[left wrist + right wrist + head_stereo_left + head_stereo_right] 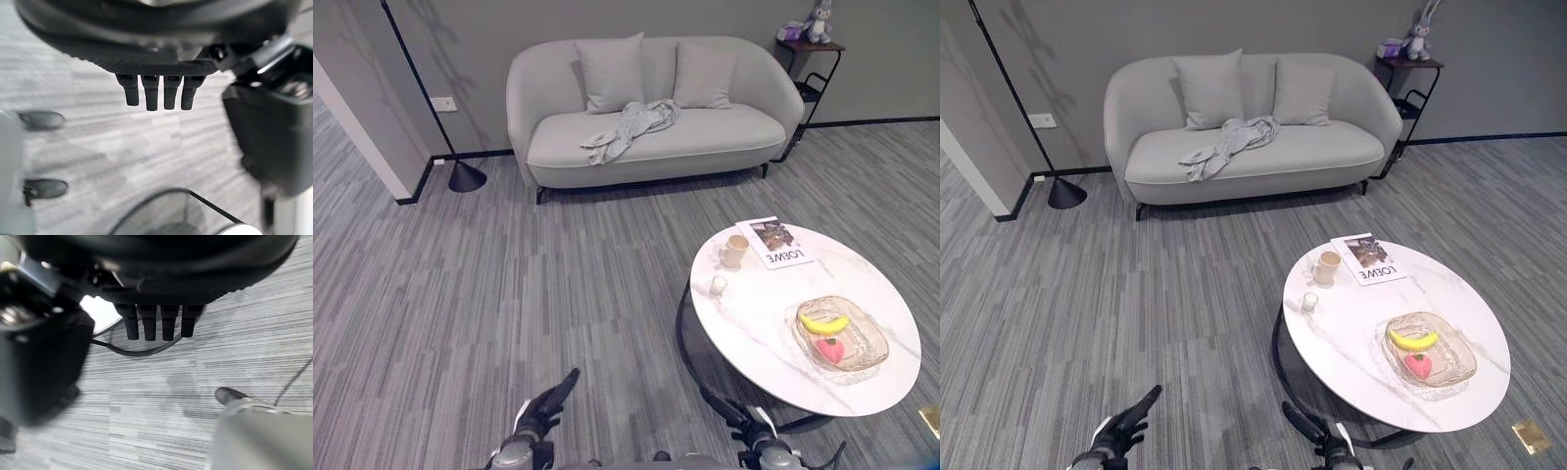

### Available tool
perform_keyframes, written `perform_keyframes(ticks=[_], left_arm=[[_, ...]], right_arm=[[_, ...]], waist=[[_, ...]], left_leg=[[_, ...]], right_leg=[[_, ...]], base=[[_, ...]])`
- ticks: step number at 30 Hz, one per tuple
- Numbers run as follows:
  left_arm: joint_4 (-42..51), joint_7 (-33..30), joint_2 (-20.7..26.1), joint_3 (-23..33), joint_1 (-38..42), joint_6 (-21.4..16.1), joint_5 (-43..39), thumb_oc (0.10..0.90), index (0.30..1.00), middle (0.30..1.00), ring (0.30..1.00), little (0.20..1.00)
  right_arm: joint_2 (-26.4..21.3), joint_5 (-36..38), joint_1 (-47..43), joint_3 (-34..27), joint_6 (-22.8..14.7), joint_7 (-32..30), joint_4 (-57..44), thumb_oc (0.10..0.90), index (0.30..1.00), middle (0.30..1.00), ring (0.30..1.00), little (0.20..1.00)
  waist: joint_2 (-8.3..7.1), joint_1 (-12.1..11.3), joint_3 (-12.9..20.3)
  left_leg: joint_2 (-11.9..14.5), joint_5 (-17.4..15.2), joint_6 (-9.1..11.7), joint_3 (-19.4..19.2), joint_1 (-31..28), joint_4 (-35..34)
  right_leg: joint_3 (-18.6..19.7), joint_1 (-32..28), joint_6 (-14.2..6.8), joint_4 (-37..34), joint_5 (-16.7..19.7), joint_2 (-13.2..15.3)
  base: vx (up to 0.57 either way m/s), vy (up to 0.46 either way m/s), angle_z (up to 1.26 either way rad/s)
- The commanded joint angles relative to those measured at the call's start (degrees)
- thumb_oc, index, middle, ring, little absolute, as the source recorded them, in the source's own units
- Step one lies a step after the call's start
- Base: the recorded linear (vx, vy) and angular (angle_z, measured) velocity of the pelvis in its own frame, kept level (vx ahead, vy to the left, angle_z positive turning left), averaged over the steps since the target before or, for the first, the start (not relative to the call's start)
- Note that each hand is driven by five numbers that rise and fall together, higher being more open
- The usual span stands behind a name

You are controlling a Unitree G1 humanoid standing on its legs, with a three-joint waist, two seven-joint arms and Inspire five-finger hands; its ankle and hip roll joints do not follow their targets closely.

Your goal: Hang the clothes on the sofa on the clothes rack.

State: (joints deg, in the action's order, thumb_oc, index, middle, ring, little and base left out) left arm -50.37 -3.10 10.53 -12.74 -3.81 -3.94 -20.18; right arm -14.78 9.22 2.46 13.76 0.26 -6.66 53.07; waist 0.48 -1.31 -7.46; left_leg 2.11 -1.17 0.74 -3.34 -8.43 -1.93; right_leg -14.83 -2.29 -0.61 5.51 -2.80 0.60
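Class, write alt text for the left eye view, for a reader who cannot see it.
A crumpled light grey garment lies on the seat of a pale grey two-seat sofa against the far wall. Nearer, a round white marble coffee table holds a cup, magazine and fruit tray. The open left robot hand hangs low over grey carpet.

The black floor lamp pole by the wall runs out past the top edge, so its head is cut off. On the dark side shelf beside the pale grey sofa, the small grey plush toy is cropped at the top and too small to make out well. The crumpled grey garment on the seat is bunched, so its kind cannot be told. The left hand and right hand sit at the bottom edge, partly cropped. On the round white marble worktop, the little clear object is too small to identify. A yellowish thing on the floor is unclear.
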Motion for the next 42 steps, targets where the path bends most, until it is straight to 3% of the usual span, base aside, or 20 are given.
perform_keyframes(ticks=[1,14,25,34,40,41,42], left_arm=[[2.79,0.09,1.29,0.24,3.4,-3.81,-1.35,0.8,0.9,0.9,0.9,0.9],[2.58,-1.22,1.47,-0.53,3.92,-3.74,0.83,0.8,0.9,0.9,0.9,0.9],[3.5,-0.75,1.24,-0.12,3.07,-3.57,-0.92,0.8,0.9,0.9,0.9,0.9],[5.36,-2.44,1.69,1.9,4.49,-3.8,-5.1,0.8,0.9,0.9,0.9,0.9],[11.19,-2.49,2.09,2.96,3.53,-4.31,-8.82,0.8,0.9,0.9,0.9,0.9],[12.39,-2.6,2.21,3.16,3.31,-4.49,-9.16,0.8,0.9,0.9,0.9,0.9],[13.93,-3.07,2.53,3.03,3.54,-4.7,-8.04,0.8,0.9,0.9,0.9,0.9]], right_arm=[[-2.08,-1.76,-4.12,0.83,-3.03,-1.31,-2.76,0.8,0.9,0.9,0.9,0.9],[-2.05,-1.86,-3.52,1.41,-3.11,-1.18,-3.45,0.8,0.9,0.9,0.9,0.9],[-2.22,-1.01,-3.56,1.49,-3.36,-0.8,-4.69,0.8,0.9,0.9,0.9,0.9],[-3.12,-2.06,-4.2,1.53,-2.89,-2.16,-8.33,0.8,0.9,0.9,0.9,0.9],[-3.63,-0.58,-4.3,0.84,-3.55,-2.54,-12.9,0.8,0.9,0.9,0.9,0.9],[-3.76,-0.19,-4.26,0.82,-3.8,-2.38,-13.77,0.8,0.9,0.9,0.9,0.9],[-4.21,0.12,-4.75,0.69,-4.25,-2.36,-15.3,0.8,0.9,0.9,0.9,0.9]], waist=[[-2.68,-0.41,-0.64],[-2.55,-0.1,-0.5],[-2.49,-0.19,-0.91],[-2.99,-0.35,-2.51],[-3.78,-1.01,-4.46],[-3.94,-1.17,-4.98],[-4.3,-1.91,-7.17]], left_leg=[[-0.95,-1.97,1.48,-1.12,-2.04,-3.07],[-0.95,-1.97,1.35,-0.38,-2.24,-3.07],[-0.53,-2.02,1.57,-0.36,-2.51,-3.07],[1.0,-1.18,2.44,0.79,-2.07,-2.56],[1.86,-3.03,3.09,0.98,1.65,5.61],[1.9,-2.87,3.32,1.43,3.5,9.52],[2.09,-0.03,3.68,2.2,8.96,19.43]], right_leg=[[0.89,-9.42,-5.03,-10.51,0.6,4.74],[1.45,-9.7,-4.42,-10.51,0.06,4.27],[1.56,-9.82,-4.12,-10.51,-0.4,3.76],[2.03,-8.9,-2.72,-9.45,-1.65,2.31],[2.41,-8.76,-1.39,-8.79,-2.71,1.55],[2.47,-8.75,-0.89,-8.5,-3.07,1.26],[2.7,-9.25,0.3,-7.53,-4.25,0.76]], base=[[0.01,-0.005,0.05],[0.0,-0.001,0.01],[0.01,-0.018,-0.01],[0.04,-0.078,0.01],[0.06,-0.103,0.01],[0.04,-0.137,-0.02],[0.07,-0.163,0.02]])
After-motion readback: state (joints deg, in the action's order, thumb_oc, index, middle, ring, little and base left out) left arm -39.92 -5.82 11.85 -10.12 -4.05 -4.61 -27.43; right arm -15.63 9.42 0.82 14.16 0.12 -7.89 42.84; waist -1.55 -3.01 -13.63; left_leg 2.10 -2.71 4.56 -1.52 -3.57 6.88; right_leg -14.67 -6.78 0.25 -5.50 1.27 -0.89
